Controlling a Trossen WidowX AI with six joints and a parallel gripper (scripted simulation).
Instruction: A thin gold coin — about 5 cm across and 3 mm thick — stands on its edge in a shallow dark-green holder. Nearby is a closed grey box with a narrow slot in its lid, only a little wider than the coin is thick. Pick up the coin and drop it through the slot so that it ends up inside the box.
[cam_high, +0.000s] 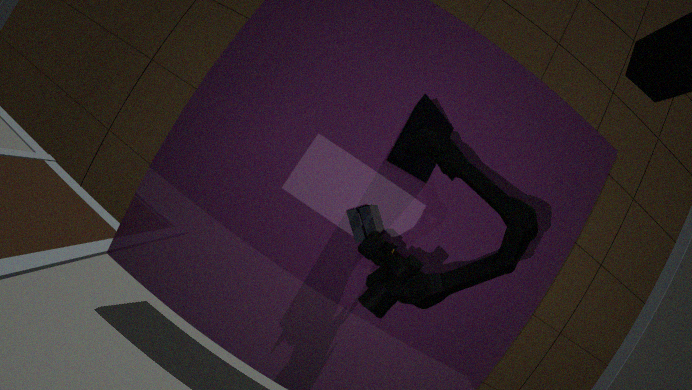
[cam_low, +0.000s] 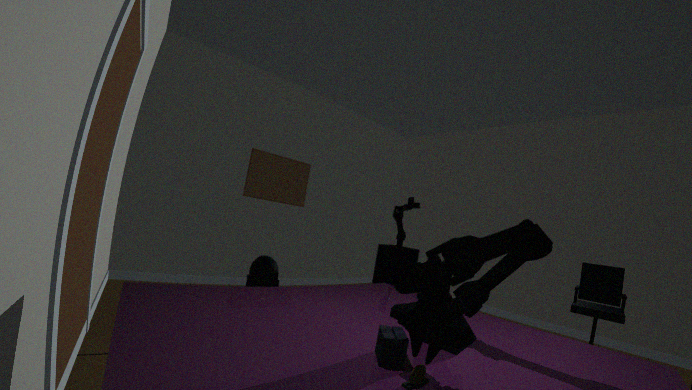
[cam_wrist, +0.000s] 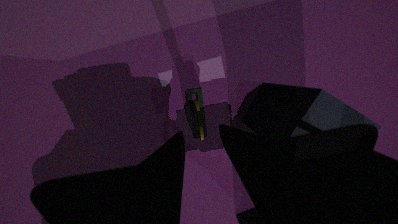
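The thin gold coin (cam_wrist: 200, 120) stands on its edge in the shallow dark-green holder (cam_wrist: 193, 111) on the purple mat (cam_wrist: 325, 45); that posture leaves its two flat faces free for a pinch, which is likely why the black parallel-jaw gripper (cam_wrist: 201, 142) hangs directly above it, the coin's edge showing in the gap between the two dark fingers; the jaws stand partly apart and grasp nothing, the coin lying below them and touched by neither. The closed grey box (cam_high: 365, 221) sits just beside the gripper in the top view, near enough for a short carry, I judge; its corner shows at the right of the wrist view (cam_wrist: 332, 115). Much is hard to make out: the light is dim throughout; the slot in the lid is just a dark line in the top view; from above the arm (cam_high: 505, 225) covers coin and holder; in the exterior view only a small dark lump (cam_low: 417, 374) marks them.
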